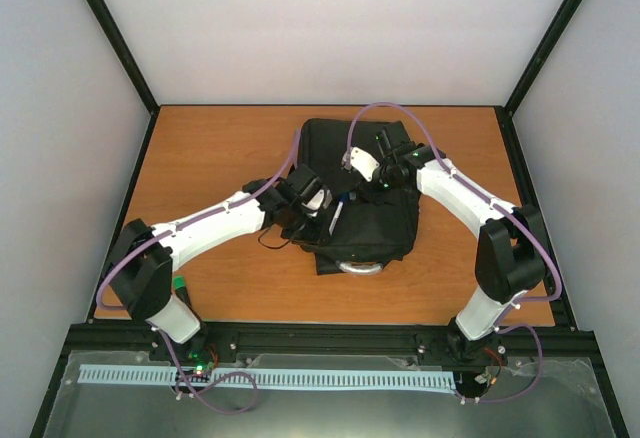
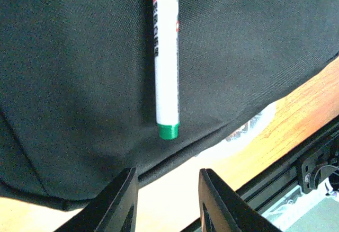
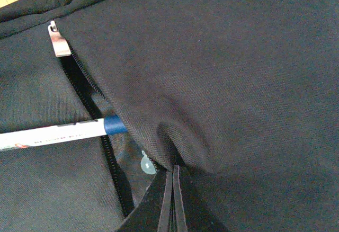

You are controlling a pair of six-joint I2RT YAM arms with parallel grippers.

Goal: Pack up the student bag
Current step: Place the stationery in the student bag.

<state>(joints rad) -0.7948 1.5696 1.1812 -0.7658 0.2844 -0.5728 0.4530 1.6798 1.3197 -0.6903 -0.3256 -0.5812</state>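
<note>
student bag point(image 1: 385, 226) flat mid-table point(image 1: 215, 148), grey handle point(image 1: 358, 268) at 6 o'clock. right pincer point(image 3: 174, 171) clamped tight on bag fabric fold beside open zipper point(image 3: 92, 91). left pincer point(image 2: 167, 176) narrow gap, empty, touching nothing; white marker point(image 2: 167, 57) lying on bag at its 12 o'clock.

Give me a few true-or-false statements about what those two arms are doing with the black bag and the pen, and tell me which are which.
1. The right gripper is pinching the black fabric of the student bag. True.
2. The left gripper is clamped on the white marker. False: its fingers stand apart with nothing between them, and the marker lies on the bag just beyond them.
3. The marker's end cap nearest the left gripper is red. False: it is green.
4. A blue tip pokes into an open zipper. True.
5. The bag lies on a wooden table. True.
</note>
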